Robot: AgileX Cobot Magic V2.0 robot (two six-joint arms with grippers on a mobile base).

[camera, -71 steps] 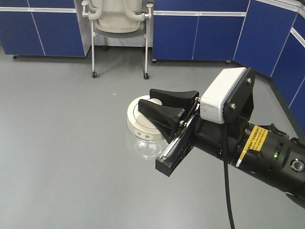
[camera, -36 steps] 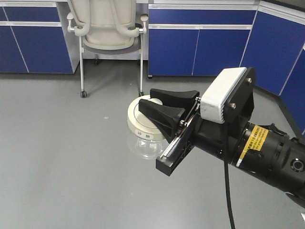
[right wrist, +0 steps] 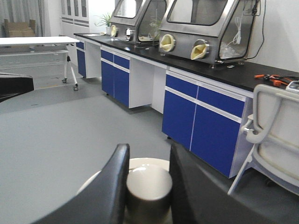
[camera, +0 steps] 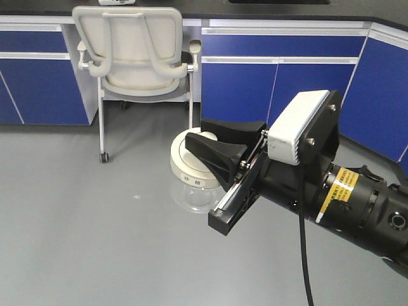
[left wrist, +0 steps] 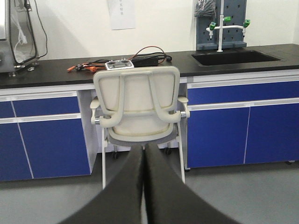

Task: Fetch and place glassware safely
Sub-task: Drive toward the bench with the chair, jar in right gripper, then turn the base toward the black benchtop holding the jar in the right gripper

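The glassware (camera: 190,178) is a squat clear jar with a cream-white lid, held in the air above the grey floor. My right gripper (camera: 197,133) is shut on the lid's central knob (right wrist: 148,185), one black finger on each side. In the right wrist view the lid's rim (right wrist: 145,163) shows behind the knob, and the glass body is hidden. My left gripper (left wrist: 143,151) is shut, its two fingers pressed together with nothing between them, pointing toward the chair.
A cream office chair (camera: 137,57) on casters stands before blue base cabinets (camera: 274,89). A black countertop carries a sink (left wrist: 236,57) and loose tools. Glove boxes (right wrist: 201,28) line a long bench, with a white table (right wrist: 37,41) beyond.
The chair and cabinets have slid down and leftward in the front view, showing more of the chair back. The right gripper keeps the same hold on the jar.
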